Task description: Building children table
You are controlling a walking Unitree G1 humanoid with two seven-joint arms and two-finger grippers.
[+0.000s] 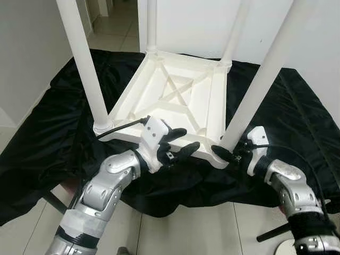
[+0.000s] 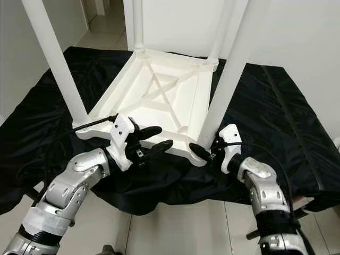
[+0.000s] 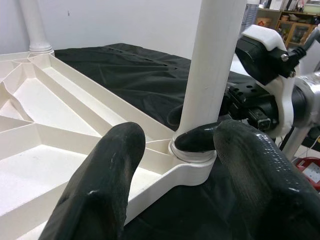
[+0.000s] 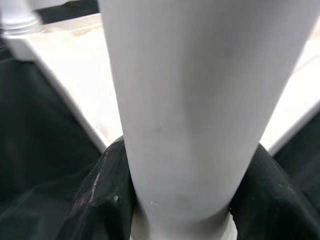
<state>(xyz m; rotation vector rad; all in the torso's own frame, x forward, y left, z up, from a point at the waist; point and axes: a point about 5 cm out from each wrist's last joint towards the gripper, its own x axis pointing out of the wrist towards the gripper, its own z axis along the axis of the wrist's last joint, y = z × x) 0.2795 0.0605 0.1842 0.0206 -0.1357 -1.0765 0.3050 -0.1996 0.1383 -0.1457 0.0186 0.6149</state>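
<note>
Two silver robot arms reach in from the near edge of the head views, each ending in a gripper with two long black fingers. One white plastic children's table [image 1: 175, 98] lies upside down on one black cloth sheet [image 1: 64, 127] draped over a raised work table on the pale tiled floor [image 1: 186, 228], its ribbed underside facing up, with an X-shaped brace in the middle. Four white cylindrical legs stand upright from its corners: one at the near left corner [image 1: 85, 69], one at the near right corner [image 1: 260, 79], and two at the far corners [image 1: 151, 26] beside the white wall [image 1: 196, 21]. At the near right corner, the right gripper [image 1: 229, 153] sits low at the base of the near right leg, its fingers closed around the leg just above the socket collar; the right wrist view shows a black finger pad [image 4: 100, 200] pressed against each side of the white tube. By the table's near edge, between the two near legs, the left gripper [image 1: 183, 142] hovers with its fingers spread apart and nothing between them; in the left wrist view its fingertips [image 3: 110, 185] point toward that same corner socket, not touching the table.
</note>
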